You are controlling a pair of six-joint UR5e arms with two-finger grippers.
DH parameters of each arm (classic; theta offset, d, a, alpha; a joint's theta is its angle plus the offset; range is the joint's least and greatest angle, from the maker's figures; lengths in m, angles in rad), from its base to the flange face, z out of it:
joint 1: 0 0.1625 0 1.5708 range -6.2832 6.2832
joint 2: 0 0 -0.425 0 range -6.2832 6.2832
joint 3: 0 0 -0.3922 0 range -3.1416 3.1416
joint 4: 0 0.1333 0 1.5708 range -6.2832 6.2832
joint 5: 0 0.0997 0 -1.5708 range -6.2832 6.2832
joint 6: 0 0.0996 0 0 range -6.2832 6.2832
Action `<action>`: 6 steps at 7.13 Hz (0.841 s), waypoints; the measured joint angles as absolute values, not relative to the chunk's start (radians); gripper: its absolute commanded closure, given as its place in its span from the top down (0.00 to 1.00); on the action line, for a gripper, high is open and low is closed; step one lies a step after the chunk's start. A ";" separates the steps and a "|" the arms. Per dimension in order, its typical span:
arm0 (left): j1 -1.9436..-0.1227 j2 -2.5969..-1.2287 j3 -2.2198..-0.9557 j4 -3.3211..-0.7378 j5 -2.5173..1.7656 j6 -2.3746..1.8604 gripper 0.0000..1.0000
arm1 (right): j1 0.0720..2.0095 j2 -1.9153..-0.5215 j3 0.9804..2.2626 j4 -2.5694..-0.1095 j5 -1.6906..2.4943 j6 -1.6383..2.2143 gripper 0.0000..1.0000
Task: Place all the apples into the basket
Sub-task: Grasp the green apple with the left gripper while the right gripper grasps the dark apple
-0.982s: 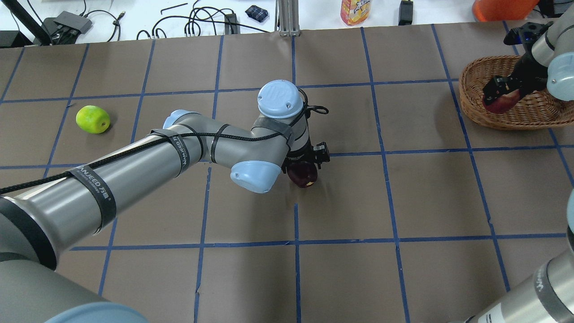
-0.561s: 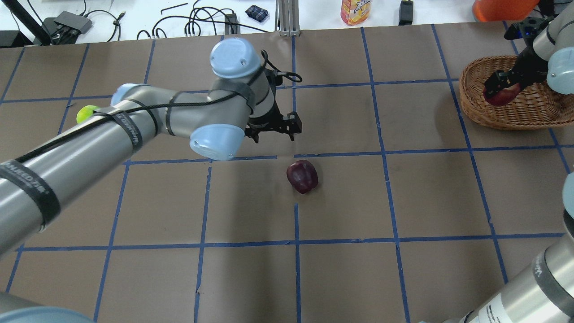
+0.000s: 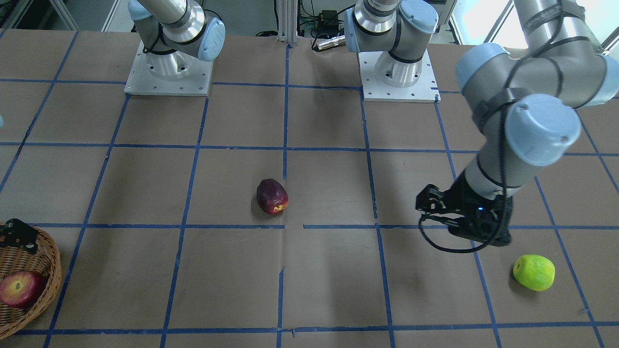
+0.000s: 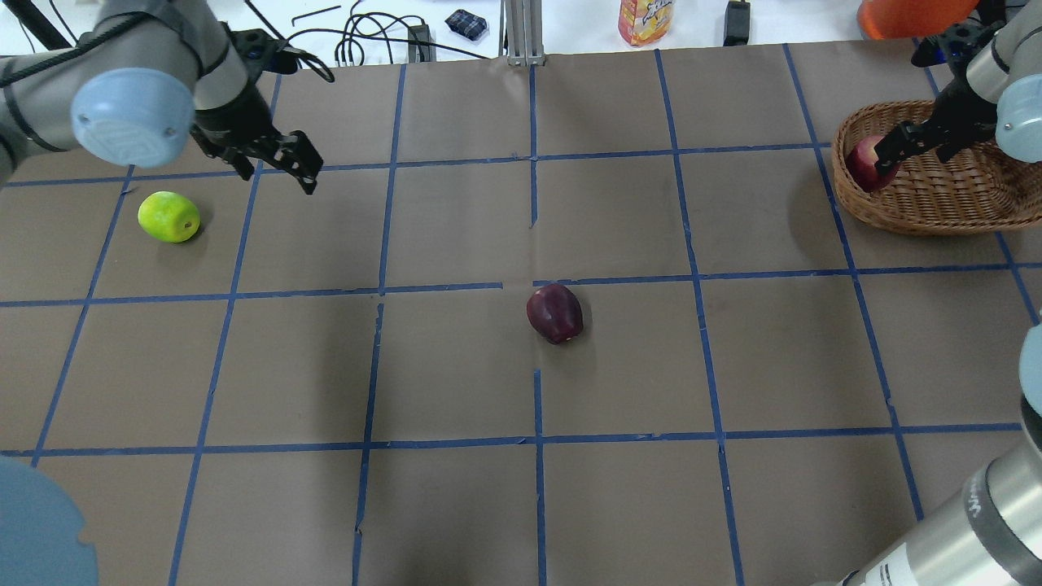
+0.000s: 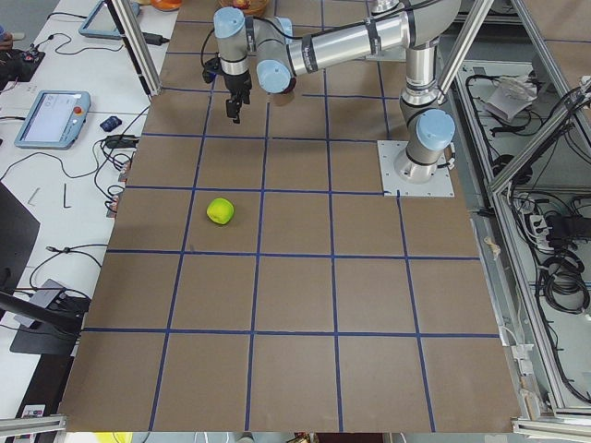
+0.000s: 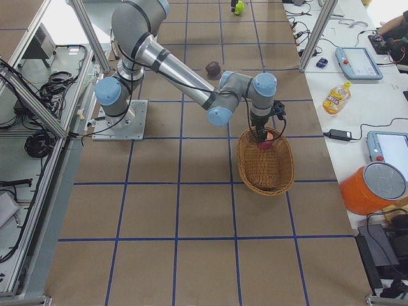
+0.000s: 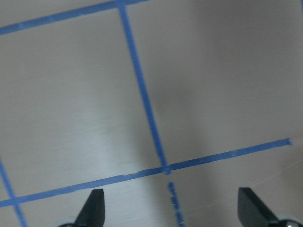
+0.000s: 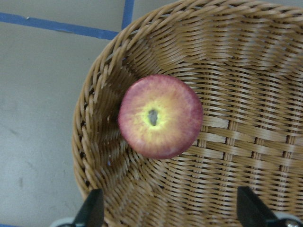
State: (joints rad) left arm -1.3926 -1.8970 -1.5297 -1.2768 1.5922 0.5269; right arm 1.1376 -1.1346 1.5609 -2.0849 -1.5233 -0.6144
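Wicker basket point(image 4: 928, 207) with 1 red apple point(image 8: 160, 116), 1 maroon apple point(image 4: 554, 313), 1 green apple point(image 4: 168, 216) on table point(image 4: 733, 366), both jaws seemingly released.

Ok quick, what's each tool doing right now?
Left tool: open, empty.
Right tool: open, over the red apple in the basket.

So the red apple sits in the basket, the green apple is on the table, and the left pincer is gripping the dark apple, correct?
Only the last part is wrong. The left pincer is open and empty in the left wrist view; the dark apple lies on the table in the overhead view. The red apple is in the basket, the green apple on the table.
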 measured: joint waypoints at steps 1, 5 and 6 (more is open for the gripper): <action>-1.310 -1.923 -1.511 -1.281 1.594 0.731 1.00 | 1.204 -1.183 1.567 -2.021 -1.524 -0.543 1.00; -1.180 -2.086 -1.412 -1.184 1.711 1.049 1.00 | 1.650 -1.260 1.586 -1.939 -1.541 0.027 1.00; -1.154 -2.130 -1.390 -1.155 1.718 1.094 1.00 | 1.724 -1.254 1.622 -1.972 -1.536 0.094 1.00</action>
State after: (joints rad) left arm -1.1536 -2.1303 -1.3897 -1.1548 1.7176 1.0937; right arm 1.7237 -1.2537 1.6222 -1.9718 -1.5360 0.0941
